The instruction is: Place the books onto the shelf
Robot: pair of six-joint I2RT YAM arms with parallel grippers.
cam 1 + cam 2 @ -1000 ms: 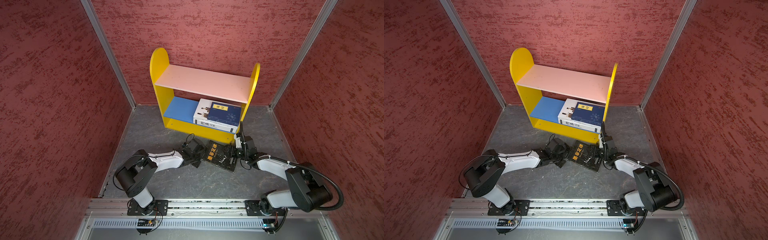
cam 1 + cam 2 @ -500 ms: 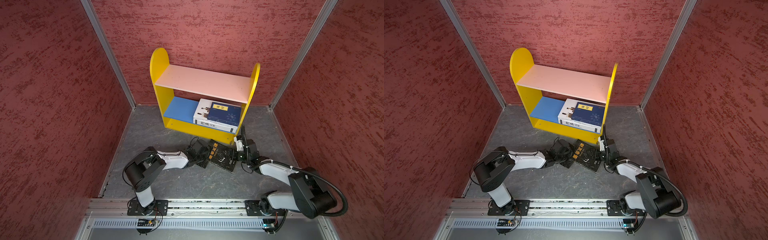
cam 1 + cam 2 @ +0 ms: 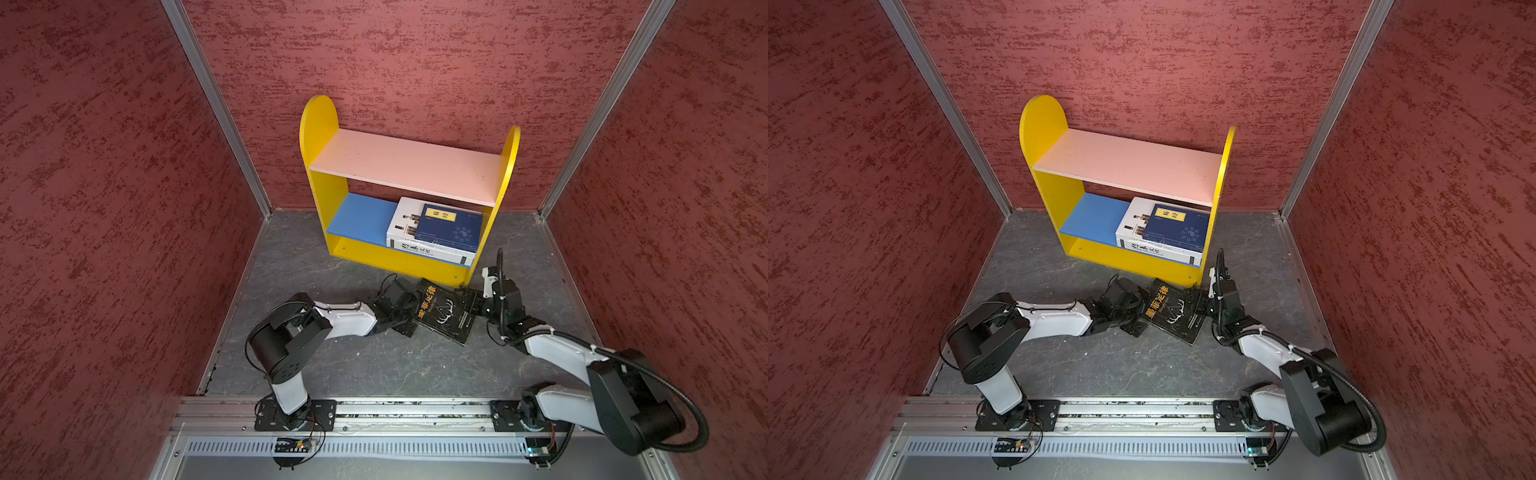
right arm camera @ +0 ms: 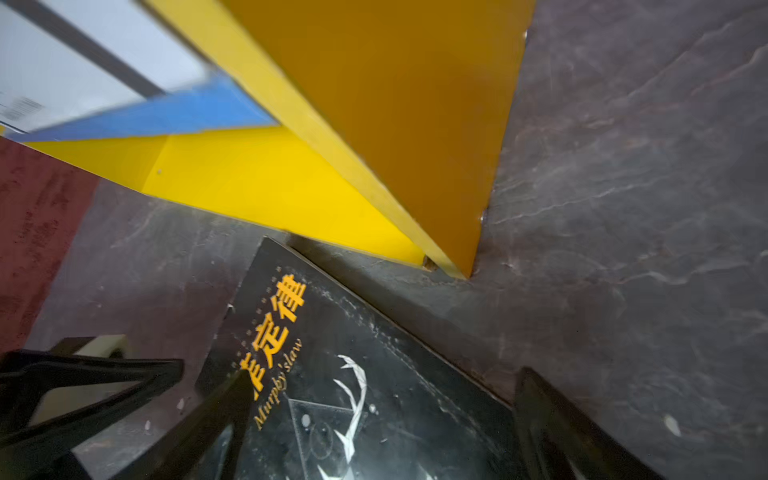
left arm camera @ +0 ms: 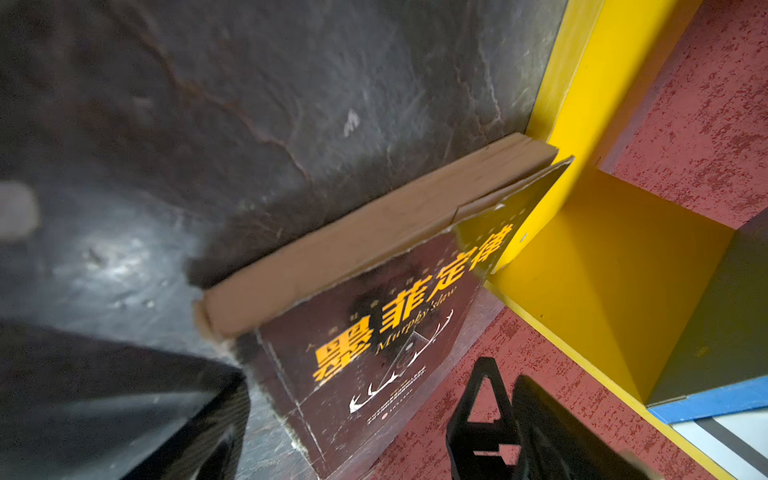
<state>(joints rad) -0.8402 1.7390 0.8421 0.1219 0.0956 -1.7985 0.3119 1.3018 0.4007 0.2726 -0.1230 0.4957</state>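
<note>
The black book with orange characters lies on the floor, its far corner against the shelf's yellow base. My left gripper is open at the book's left edge, and in the left wrist view the book's near corner sits between its fingers. My right gripper is open over the book's right side, a finger on either side of the cover. A white book and a navy book on top of it lie stacked on the blue lower board.
Red walls enclose the grey floor on three sides. The pale pink upper board is bare. The shelf's right yellow side panel stands just beyond my right gripper. The arms' mounting rail runs along the front.
My left arm has shifted slightly to the right, its gripper still at the black book's left edge. The right gripper has shifted only slightly. Both stayed open.
</note>
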